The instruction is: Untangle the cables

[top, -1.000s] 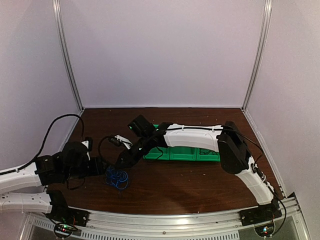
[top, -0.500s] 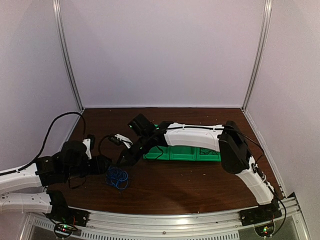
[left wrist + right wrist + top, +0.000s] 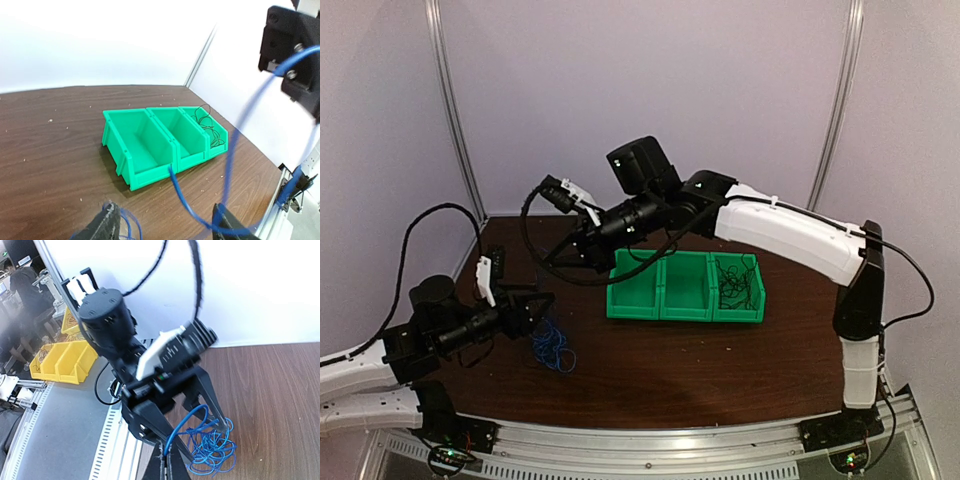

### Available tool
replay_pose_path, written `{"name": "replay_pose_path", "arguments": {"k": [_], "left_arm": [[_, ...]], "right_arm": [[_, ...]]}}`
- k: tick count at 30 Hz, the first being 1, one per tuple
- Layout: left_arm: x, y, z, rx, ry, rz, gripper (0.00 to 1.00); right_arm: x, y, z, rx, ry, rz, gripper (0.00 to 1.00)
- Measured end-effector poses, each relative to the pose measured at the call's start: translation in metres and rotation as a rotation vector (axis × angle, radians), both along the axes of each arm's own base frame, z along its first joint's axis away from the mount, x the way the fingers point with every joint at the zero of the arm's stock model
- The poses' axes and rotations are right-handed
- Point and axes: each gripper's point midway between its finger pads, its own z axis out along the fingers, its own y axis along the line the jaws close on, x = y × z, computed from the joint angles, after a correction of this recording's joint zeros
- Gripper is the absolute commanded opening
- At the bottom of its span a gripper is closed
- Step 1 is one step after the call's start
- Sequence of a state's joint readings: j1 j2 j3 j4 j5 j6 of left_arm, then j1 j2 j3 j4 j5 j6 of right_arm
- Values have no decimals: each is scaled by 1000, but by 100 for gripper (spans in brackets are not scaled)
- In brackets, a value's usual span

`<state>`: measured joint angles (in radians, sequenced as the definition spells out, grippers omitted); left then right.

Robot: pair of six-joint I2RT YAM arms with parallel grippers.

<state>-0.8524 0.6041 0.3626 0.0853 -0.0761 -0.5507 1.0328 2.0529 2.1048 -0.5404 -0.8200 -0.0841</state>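
The step in hand looks like drawing one blue cable (image 3: 230, 150) out of the blue tangle (image 3: 552, 345), which lies on the surface (image 3: 720, 370) just off the left end of the green bin (image 3: 685, 312), toward the arm bases. The right gripper (image 3: 165, 460) is pinched together on that cable and holds it high above the table to the left of the bin. The left gripper (image 3: 163, 207), fingers spread and holding nothing, hangs over the tangle. Dark cables (image 3: 735, 280) lie in the bin's right compartment. Next, probably, the left gripper must pin the tangle while the right gripper lifts the cable free.
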Motion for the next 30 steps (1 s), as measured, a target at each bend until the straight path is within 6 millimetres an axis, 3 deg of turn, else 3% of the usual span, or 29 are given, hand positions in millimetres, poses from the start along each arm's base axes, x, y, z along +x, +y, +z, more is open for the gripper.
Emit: {"name": "replay_pose_path", "arguments": {"k": [3, 9, 14, 19, 25, 30], "left_arm": [[8, -10, -4, 31, -22, -9, 53], [27, -22, -31, 125, -22, 14, 32], [34, -20, -53, 152, -59, 49, 26], [37, -13, -102, 254, -10, 70, 24], [42, -15, -129, 306, 32, 82, 26], [39, -11, -145, 323, 63, 87, 27]], "right_arm": [[-6, -1, 7, 17, -21, 23, 0], [-12, -4, -5, -21, -17, 61, 0], [-11, -10, 17, 14, -131, 82, 0], [-7, -26, 65, 95, -259, 80, 0], [-6, -57, 143, 234, -420, 48, 0], [11, -100, 192, 310, -494, -25, 0]]}}
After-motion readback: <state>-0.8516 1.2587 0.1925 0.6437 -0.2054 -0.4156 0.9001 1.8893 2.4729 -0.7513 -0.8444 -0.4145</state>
